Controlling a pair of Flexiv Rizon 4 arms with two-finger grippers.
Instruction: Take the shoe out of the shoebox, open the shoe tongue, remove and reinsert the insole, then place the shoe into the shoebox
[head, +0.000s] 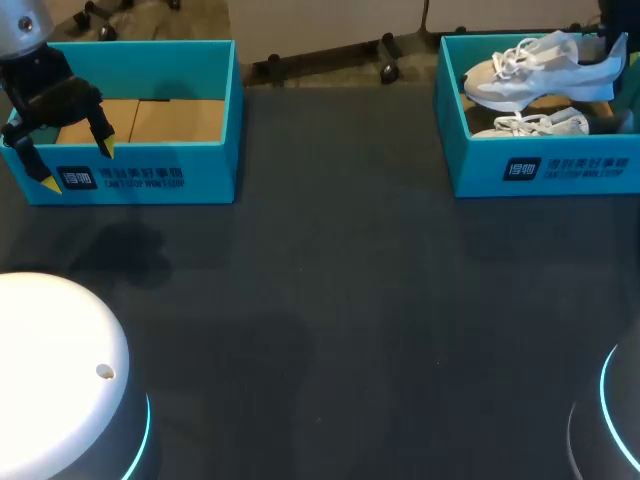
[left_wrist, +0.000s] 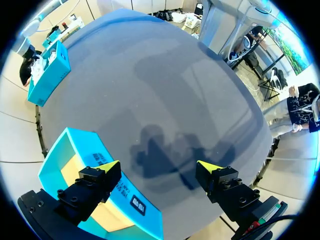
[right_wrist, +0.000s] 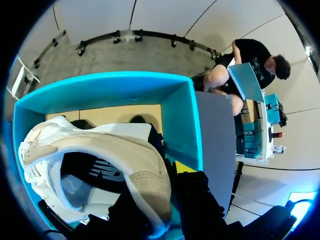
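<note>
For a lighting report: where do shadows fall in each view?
Head view: a shadow of the left gripper lies on the table before the left shoebox. Left wrist view: it shows darker, ahead of the open fingers. Right wrist view: a shadow on the right shoebox floor beyond the shoe.

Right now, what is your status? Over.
Left gripper open above front wall of left shoebox. Right gripper at heel of upper shoe, inside right shoebox, grip hidden. Second shoe lies beneath it.
</note>
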